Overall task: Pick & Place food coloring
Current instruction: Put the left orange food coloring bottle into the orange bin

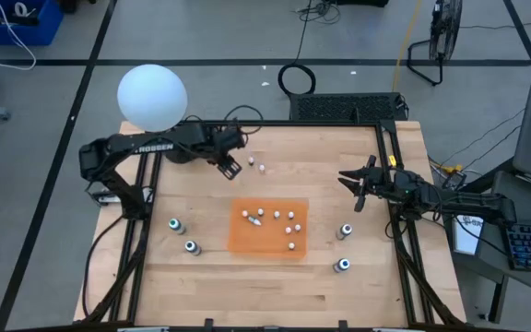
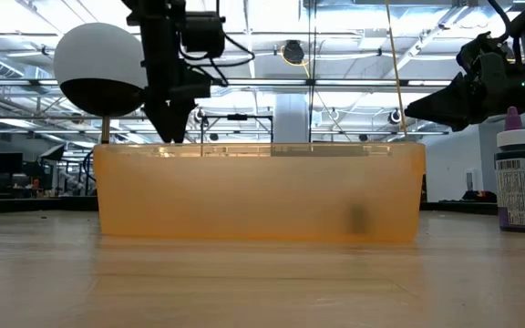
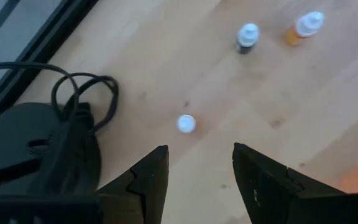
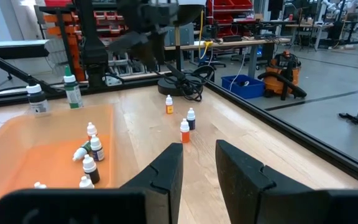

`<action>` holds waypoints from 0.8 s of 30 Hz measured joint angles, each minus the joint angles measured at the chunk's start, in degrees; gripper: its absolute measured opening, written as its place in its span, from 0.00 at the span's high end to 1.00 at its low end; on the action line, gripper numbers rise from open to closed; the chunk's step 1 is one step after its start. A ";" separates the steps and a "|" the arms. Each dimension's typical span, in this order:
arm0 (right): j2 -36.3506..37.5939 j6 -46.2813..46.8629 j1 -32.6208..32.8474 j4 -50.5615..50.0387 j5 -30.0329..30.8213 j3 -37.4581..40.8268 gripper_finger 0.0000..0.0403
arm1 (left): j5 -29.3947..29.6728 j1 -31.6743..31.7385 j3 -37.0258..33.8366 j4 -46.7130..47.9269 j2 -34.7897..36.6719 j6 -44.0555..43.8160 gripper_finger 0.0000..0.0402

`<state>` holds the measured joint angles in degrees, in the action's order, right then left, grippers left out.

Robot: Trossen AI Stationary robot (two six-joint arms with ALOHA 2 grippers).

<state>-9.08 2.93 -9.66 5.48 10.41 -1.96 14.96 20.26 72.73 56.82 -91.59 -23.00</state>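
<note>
- Dark fingers of the left end effector (image 1: pixel 230 167) stand apart with nothing between them, hovering above the surface just beyond the far edge of the orange mat (image 1: pixel 268 228).
- One tiny white-topped bottle (image 3: pixel 186 124) stands on the wood right in front of those open fingers; two more tiny bottles (image 3: pixel 248 37) stand a little farther on, one dark, one orange.
- The right end effector (image 1: pixel 360 185) hangs to the right of the orange mat, raised off the surface, its fingers also parted and holding nothing.
- Several tiny white-topped bottles (image 1: pixel 276 219) are scattered on the orange mat, at least one lying on its side.
- Two larger teal-topped bottles (image 1: pixel 176 226) stand left of the mat, and two other larger bottles (image 1: pixel 344 231) stand right of it, below the right end effector.
- The pale wooden surface (image 1: pixel 192 286) carries the mat near its middle; a white globe (image 1: pixel 152 97) sits beyond the mat's far left corner.
- Around the surface is a grey workshop floor with cables, a fan and a blue bin.
</note>
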 joint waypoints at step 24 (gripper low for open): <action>0.00 -0.01 -0.01 0.05 0.00 0.02 0.79 | -8.96 6.71 -1.03 -3.93 -12.35 8.32 0.55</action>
<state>-9.08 2.93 -9.67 5.53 10.41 -1.93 5.99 26.97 71.70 52.89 -103.94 -14.68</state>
